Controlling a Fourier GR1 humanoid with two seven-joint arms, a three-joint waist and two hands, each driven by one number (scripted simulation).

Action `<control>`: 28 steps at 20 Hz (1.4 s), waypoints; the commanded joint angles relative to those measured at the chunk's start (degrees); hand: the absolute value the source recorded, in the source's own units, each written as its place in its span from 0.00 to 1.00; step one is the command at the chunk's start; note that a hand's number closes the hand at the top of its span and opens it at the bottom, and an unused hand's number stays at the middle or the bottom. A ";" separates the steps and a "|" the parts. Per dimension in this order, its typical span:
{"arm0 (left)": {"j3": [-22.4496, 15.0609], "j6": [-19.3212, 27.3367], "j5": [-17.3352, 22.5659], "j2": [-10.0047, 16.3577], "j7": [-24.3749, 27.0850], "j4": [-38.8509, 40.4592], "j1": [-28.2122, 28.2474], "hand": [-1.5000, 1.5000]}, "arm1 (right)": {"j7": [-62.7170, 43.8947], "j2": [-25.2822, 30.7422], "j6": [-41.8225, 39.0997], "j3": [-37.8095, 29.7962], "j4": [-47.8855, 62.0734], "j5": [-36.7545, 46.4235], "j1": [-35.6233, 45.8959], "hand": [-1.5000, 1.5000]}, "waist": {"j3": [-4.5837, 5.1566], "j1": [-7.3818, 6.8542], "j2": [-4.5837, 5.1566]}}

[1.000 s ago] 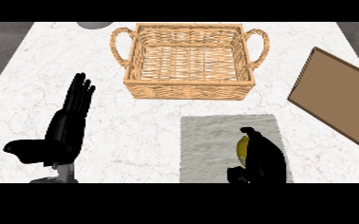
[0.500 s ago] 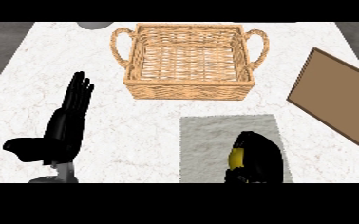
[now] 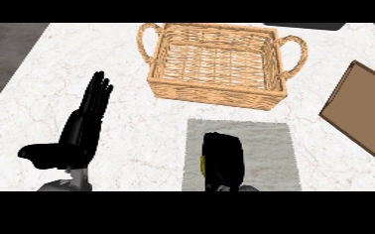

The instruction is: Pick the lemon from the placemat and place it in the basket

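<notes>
Nearest the lower edge, the right hand sits over the grey placemat, back uppermost, with its fingers curled down and under. A thin yellow sliver at the hand's left side is the lemon. The rest of the fruit is hidden under the black hand, so the fingers seem to be closed round it. I cannot tell whether the lemon is resting on the mat or raised off it. The hand and the lemon are over the left part of the placemat, while its right part lies bare.

To the left, well apart from the mat, the left hand rests above the white marble counter. Its fingers are straight and together, pointing away from the robot, its thumb is out to the left, and it holds nothing.

Farther back stands the woven basket, with a looped handle at each end. Its near wall is just beyond the placemat's far edge, and nothing shows on the wicker floor inside. At the right edge a brown board lies at an angle. A dark object shows at the counter's far edge behind the basket.
</notes>
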State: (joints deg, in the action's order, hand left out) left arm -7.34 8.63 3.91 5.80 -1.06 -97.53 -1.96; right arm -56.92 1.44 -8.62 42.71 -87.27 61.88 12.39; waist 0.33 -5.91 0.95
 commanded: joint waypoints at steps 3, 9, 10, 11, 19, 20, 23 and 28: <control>-1.24 -0.81 -0.08 -0.80 -0.21 1.95 -2.60 0.50 | -2.77 -1.39 6.97 8.40 8.08 -3.44 13.53 1.00 | -0.40 -2.62 0.68; -1.70 -0.25 -0.48 -1.48 -1.54 2.72 -3.80 0.50 | -5.24 -1.42 20.46 10.91 6.94 -8.85 20.49 1.00 | -0.50 -2.88 0.26; -1.11 0.34 -0.76 -1.32 -2.46 2.71 -5.36 0.50 | -5.63 -1.42 23.45 12.48 6.66 -9.08 20.70 1.00 | -0.51 -2.09 0.09; -1.07 -0.11 -0.35 -1.24 -1.05 2.73 -3.08 0.50 | -5.92 -1.43 25.58 11.54 4.65 -10.92 21.86 1.00 | -0.45 -2.35 -0.11; -1.10 0.31 -1.02 -1.62 -0.67 4.72 -3.01 0.50 | -14.05 -1.42 35.38 14.22 -2.58 -10.97 33.77 1.00 | -0.21 -0.56 -1.24; -0.63 1.23 -1.69 -1.70 0.03 4.78 -3.39 0.50 | -15.36 -1.42 35.54 14.07 -3.47 -10.77 35.13 1.00 | -0.18 -0.28 -1.41; 0.49 0.61 -0.91 -1.21 0.55 6.00 -3.08 0.50 | -18.63 -1.40 34.31 11.97 -4.00 -13.29 39.49 1.00 | -0.10 0.53 -1.37; 1.86 0.55 -0.59 0.12 -0.20 4.48 -2.41 0.50 | -23.95 -1.40 33.19 9.06 -1.28 -13.51 42.28 1.00 | -0.11 1.72 -1.71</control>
State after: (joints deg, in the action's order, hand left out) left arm -6.38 9.34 3.06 5.07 -1.43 -92.35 -5.58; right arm -66.07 0.89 21.94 53.24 -89.47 48.84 51.60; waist 0.19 -4.84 -0.51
